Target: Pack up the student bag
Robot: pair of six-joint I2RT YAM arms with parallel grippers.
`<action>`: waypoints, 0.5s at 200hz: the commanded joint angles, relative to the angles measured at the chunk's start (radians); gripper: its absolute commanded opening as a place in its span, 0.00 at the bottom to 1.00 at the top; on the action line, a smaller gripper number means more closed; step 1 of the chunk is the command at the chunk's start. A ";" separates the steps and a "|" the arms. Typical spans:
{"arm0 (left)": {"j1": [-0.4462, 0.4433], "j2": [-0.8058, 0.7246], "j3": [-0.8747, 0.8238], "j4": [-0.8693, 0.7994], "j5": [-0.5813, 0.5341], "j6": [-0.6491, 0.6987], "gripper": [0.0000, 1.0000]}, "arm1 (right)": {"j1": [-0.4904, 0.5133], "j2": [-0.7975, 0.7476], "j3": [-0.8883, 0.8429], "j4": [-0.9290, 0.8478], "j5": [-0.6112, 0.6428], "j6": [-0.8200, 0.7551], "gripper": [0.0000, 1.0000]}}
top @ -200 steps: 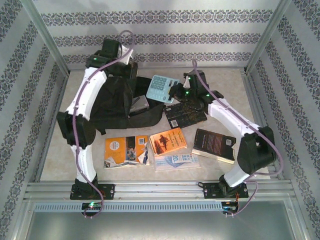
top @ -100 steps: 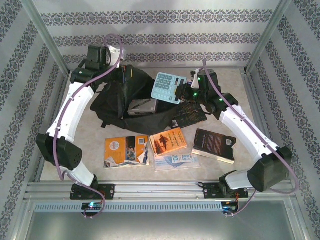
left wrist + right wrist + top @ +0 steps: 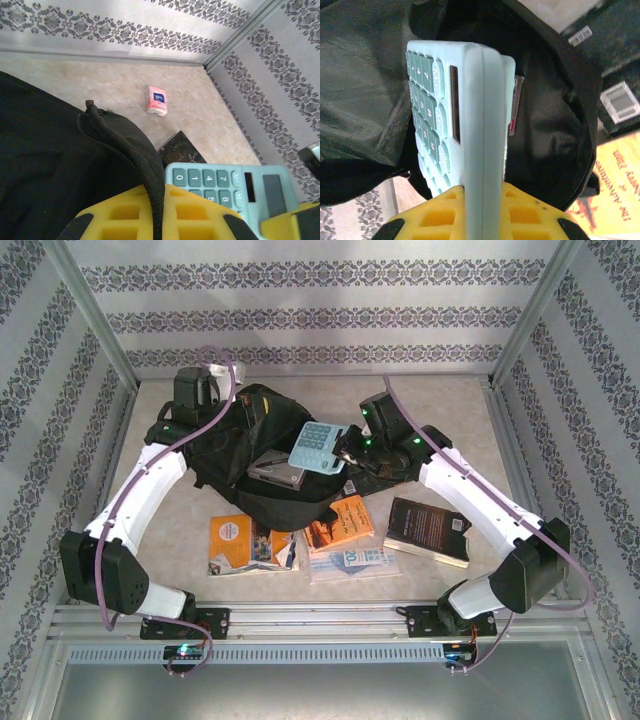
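One student bag (image 3: 232, 452), a black backpack, lies open just left of the middle of the worktop (image 3: 455, 410). The left fingers (image 3: 120, 216) are pinched shut on its zipped rim. The right fingers (image 3: 530, 216) are clamped on the end of one pale blue calculator (image 3: 315, 447), held tilted over the bag's mouth. One grey flat item (image 3: 275, 472) sits inside the bag. Four books lie near the front: an orange-and-white one (image 3: 240, 543), an orange one (image 3: 338, 522) on a pale blue one (image 3: 362, 561), and a dark one (image 3: 428, 530). The corner of a fifth, dark book (image 3: 180, 147) shows beside the bag. One small pink packet (image 3: 156, 101) lies apart near the back wall.
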 commanded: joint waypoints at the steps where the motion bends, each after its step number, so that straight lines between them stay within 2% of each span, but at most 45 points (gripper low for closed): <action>1: -0.014 -0.061 0.015 0.190 0.037 -0.065 0.00 | 0.029 0.041 0.000 0.076 0.035 0.115 0.03; 50: -0.017 -0.059 0.016 0.255 0.077 -0.127 0.00 | 0.066 0.333 0.195 0.136 0.015 0.129 0.02; 73: -0.017 -0.044 0.004 0.315 0.106 -0.179 0.00 | 0.075 0.465 0.273 0.301 -0.050 0.134 0.02; 100: -0.017 -0.037 -0.006 0.357 0.104 -0.201 0.00 | 0.077 0.624 0.361 0.520 -0.119 0.177 0.08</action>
